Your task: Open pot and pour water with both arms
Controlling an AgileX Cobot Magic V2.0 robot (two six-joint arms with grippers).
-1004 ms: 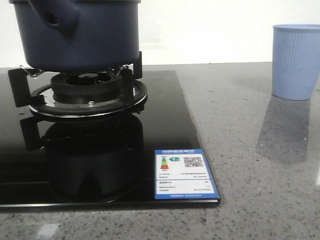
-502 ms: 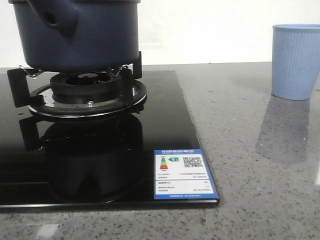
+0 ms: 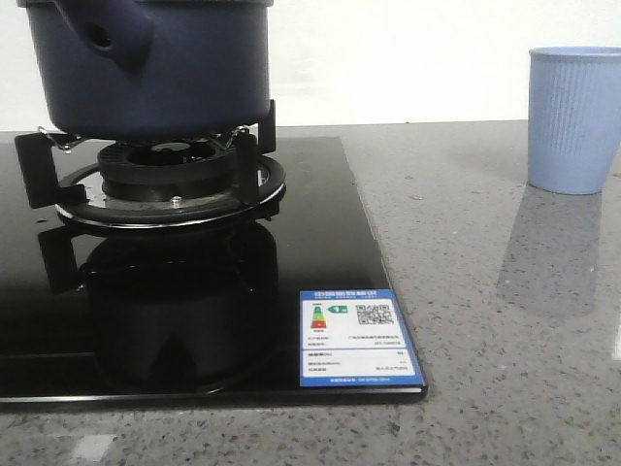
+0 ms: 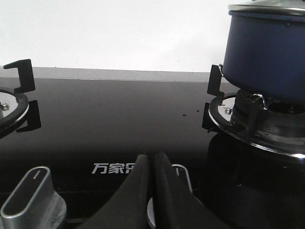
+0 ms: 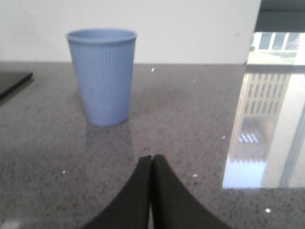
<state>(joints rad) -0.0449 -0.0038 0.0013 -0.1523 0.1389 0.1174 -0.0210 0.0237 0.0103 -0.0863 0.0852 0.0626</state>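
Pot (image 3: 146,63) seated on burner (image 3: 170,180), lid (image 4: 267,9) seen on rim. Cup (image 3: 574,118) upright on counter (image 3: 485,252), well apart. Left gripper (image 4: 152,164) clenched, empty; right gripper (image 5: 151,167) likewise. Stage unsettled: lid never lifted, or replaced after pouring.

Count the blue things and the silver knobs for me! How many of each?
Dark blue pot: 1
Light blue ribbed cup: 1
Silver stove knobs: 2
Total: 4
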